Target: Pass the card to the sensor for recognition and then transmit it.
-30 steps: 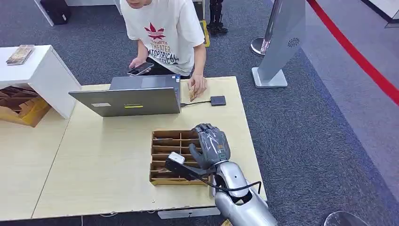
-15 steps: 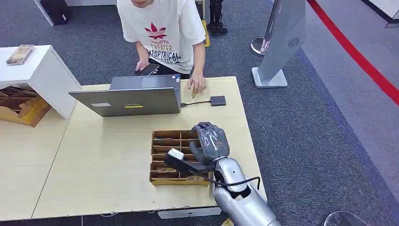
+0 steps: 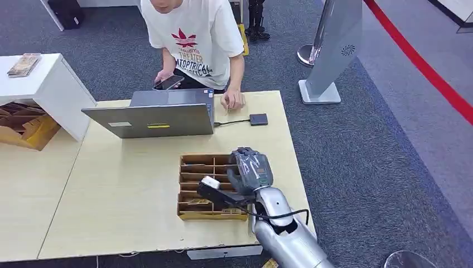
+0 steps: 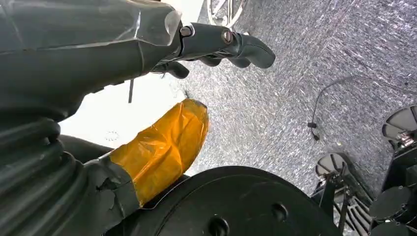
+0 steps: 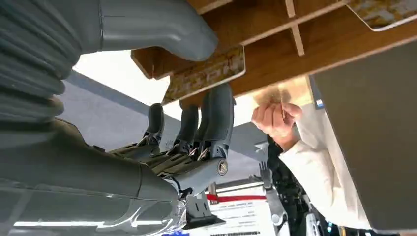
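On the pale wooden table [image 3: 111, 195], near its right edge, sits a brown compartmented cardboard tray [image 3: 201, 187] holding patterned cards upright in its slots. The right hand [image 3: 250, 172] reaches into the tray's right side; in the right wrist view its thumb and fingers [image 5: 216, 115] pinch one card [image 5: 204, 73], which sits at the tray's edge with writing too blurred to read. The left hand [image 4: 147, 93] hangs over grey carpet, its fingers loosely curled and apart, holding nothing, its thumb wrapped in yellow tape. Behind the tray stands an open grey laptop [image 3: 153, 114] with a yellow sticker and a white one, and a cable runs from it to the small black sensor [image 3: 258, 119]. A person [image 3: 195, 39] stands behind the table in a white shirt with a red trefoil logo and the word "THEATER", holding a phone [image 3: 167, 82].
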Robot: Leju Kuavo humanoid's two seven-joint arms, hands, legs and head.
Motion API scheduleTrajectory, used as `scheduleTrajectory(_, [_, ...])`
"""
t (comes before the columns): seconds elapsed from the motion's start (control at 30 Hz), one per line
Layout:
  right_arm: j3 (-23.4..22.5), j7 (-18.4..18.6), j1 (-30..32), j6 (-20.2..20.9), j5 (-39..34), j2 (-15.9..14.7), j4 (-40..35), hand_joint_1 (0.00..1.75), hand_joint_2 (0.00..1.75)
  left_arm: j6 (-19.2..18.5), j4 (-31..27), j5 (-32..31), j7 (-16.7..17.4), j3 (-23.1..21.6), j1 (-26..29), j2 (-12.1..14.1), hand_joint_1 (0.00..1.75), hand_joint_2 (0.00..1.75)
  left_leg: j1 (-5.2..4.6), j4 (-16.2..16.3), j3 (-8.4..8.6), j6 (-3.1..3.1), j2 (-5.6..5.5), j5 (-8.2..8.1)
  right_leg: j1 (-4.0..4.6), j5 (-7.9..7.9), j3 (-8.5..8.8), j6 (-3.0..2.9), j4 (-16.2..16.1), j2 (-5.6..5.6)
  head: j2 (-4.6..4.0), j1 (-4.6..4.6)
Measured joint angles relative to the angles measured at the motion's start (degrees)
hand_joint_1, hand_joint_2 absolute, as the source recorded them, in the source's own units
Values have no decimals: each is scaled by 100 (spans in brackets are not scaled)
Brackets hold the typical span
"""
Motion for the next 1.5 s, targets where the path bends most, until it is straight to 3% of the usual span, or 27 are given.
scheduleTrajectory(0.1, [-17, 0, -9, 7, -17, 0, 63, 150, 175, 0, 0, 0, 11, -22, -2, 0, 0, 175, 0, 0, 0, 0, 0, 0, 0, 0, 0, 0, 0, 0, 0, 2])
scheduleTrajectory(0.17, [-26, 4, -12, 7, -22, 0, 103, 175, 175, 0, 0, 0, 11, -44, -2, 0, 0, 175, 0, 0, 0, 0, 0, 0, 0, 0, 0, 0, 0, 0, 0, 0])
scheduleTrajectory(1.03, [-90, -96, -146, -92, -35, 90, 304, 175, 175, 2, 0, 0, 26, -131, -7, -9, 0, 175, 0, 0, 2, 0, 0, 0, 0, 1, 1, 0, 0, 1, 0, 0])
scheduleTrajectory(1.17, [-94, -207, -92, -220, -109, 94, -12, 175, 175, 4, 0, 0, 15, -160, -6, -13, 0, 175, 0, 1, 1, 0, -2, 0, 0, 1, 0, 0, 0, 0, 0, 0])
scheduleTrajectory(1.27, [-160, -332, 92, -398, -306, 94, -801, 175, 175, 11, 0, 0, -26, -160, -3, -20, 0, 175, -1, 1, -7, 0, -3, 0, -1, 0, -8, 0, 0, 1, 0, 0])
scheduleTrajectory(1.5, [-208, -326, 219, -378, -356, 92, -1611, 175, 175, 13, 0, 0, -44, -160, -3, -24, 0, 175, -3, 1, -6, 0, 1, 0, -2, 0, -10, 0, 0, 3, 0, 0])
